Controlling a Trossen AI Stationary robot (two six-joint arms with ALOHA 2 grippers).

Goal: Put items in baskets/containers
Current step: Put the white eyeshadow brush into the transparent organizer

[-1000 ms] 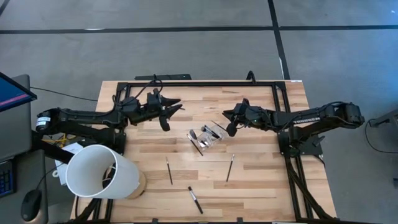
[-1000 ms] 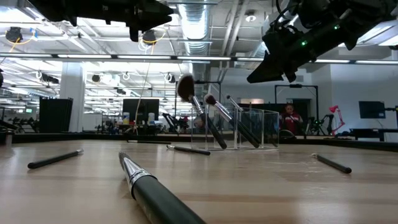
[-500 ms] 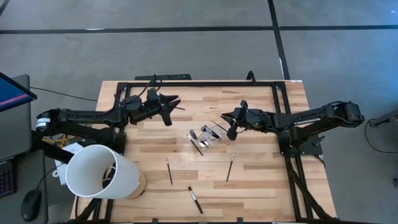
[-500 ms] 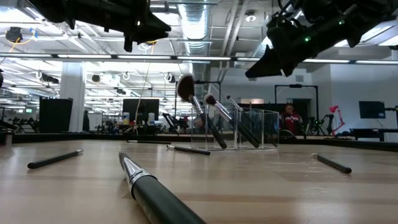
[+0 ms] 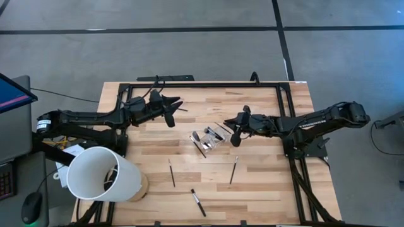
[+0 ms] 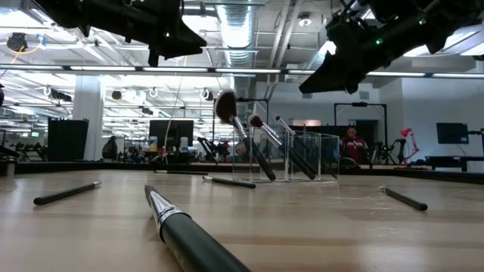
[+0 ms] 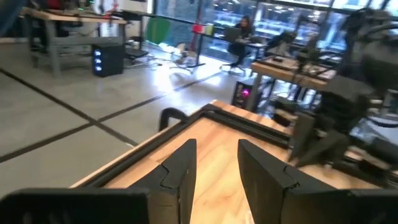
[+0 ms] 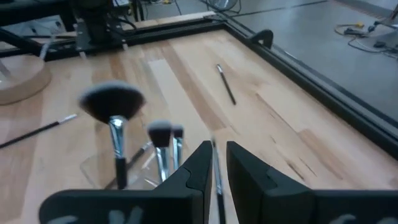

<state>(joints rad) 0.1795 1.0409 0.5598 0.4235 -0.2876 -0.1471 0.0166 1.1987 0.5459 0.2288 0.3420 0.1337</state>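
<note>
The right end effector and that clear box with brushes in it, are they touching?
Apart. The low view shows the right end effector hanging in the air well above the clear box, with open background between them; nothing sits between its fingers.

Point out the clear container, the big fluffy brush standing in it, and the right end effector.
clear container (image 6: 321, 155), low view, its front wall.
big fluffy brush (image 8: 112, 102), right wrist view, its bristle head.
right end effector (image 8: 216, 163), right wrist view, between its fingertips.

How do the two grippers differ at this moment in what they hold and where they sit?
The right gripper holds nothing, jaws nearly closed; the left gripper holds nothing, jaws parted. The right one hovers beside the clear box of brushes; the left one sits farther off, near the table's rear edge. Both are raised off the table.
</note>
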